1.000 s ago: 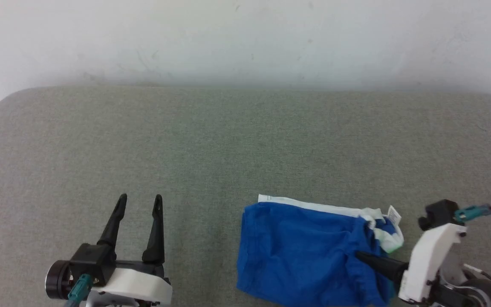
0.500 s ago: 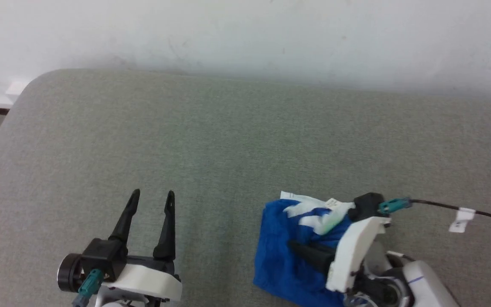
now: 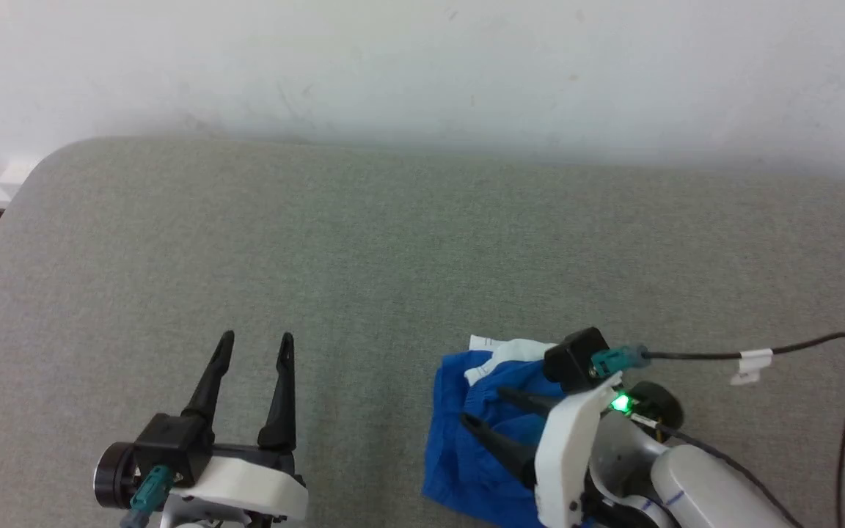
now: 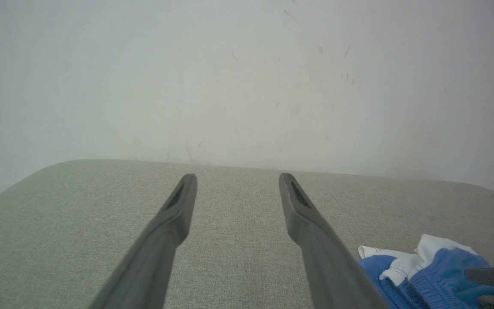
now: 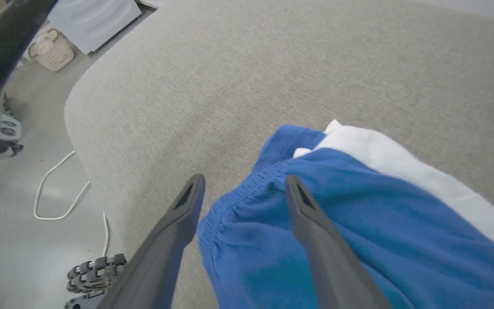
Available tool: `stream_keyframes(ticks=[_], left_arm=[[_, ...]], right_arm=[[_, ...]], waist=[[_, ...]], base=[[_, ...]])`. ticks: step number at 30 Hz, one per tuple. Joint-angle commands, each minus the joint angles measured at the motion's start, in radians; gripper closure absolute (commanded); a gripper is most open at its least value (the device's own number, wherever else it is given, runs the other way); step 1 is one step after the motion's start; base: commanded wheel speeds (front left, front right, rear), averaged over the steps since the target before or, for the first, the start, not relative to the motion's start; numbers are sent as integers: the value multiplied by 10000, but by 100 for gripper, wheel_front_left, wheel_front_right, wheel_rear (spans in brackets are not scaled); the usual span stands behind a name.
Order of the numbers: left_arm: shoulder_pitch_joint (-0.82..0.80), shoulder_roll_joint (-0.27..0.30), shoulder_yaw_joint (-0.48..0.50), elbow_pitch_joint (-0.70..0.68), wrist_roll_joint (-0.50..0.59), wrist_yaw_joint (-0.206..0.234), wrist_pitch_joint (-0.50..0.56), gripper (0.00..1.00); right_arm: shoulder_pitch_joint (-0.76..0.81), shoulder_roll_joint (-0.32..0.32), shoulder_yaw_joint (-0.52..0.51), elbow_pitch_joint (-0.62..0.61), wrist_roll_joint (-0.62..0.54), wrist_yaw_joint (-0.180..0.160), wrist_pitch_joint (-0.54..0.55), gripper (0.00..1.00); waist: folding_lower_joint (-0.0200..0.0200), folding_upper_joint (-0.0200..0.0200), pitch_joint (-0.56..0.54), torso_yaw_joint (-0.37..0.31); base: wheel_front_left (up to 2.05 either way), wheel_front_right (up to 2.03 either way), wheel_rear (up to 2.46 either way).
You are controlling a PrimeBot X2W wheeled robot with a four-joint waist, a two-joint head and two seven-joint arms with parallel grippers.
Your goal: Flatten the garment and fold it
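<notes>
The right gripper (image 3: 483,408) is standing with its fingers spread wide just over the garment (image 3: 459,447), gripping nothing. A second ago it was pinching the cloth's right end; since then it has carried that end leftward over the rest and let go. The garment is now lying doubled and narrower at the front right of the grey surface (image 3: 393,257), its white band (image 3: 499,352) bunched along the far edge. One fold seems laid, though lumpy, so smoothing is probably still needed. The left gripper (image 3: 256,339) is hovering open and empty, well apart to the left.
</notes>
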Motion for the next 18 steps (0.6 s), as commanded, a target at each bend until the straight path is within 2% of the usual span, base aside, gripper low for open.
stream_keyframes(ticks=[1, 4, 7, 12, 18], left_arm=[[97, -27, 65, 32, 64, -44, -47, 0], [178, -49, 155, 38, 85, -12, -47, 0], [263, -74, 257, 13, 98, 44, -47, 0], [301, -129, 430, -35, 67, 141, -47, 0], [323, -177, 563, -79, 72, 207, -47, 0]], right_arm=[[-40, -333, 155, -347, -488, -7, -207, 0], [342, -723, 7, -1094, -1225, -7, -853, 0], [939, -808, -785, -1860, -1931, -7, -1836, 0], [2039, -443, -2772, -2889, -3263, -7, -3486, 0], [3264, 245, -4765, -3560, -4057, -7, -4557, 0]], waist=[[0, 0, -160, -203], [0, 0, -241, -402], [0, 0, -274, -617], [0, 0, -255, -930], [0, 0, -230, -1147]], base=[[0, 0, 0], [0, 0, 0], [0, 0, 0], [0, 0, 0], [0, 0, 0]])
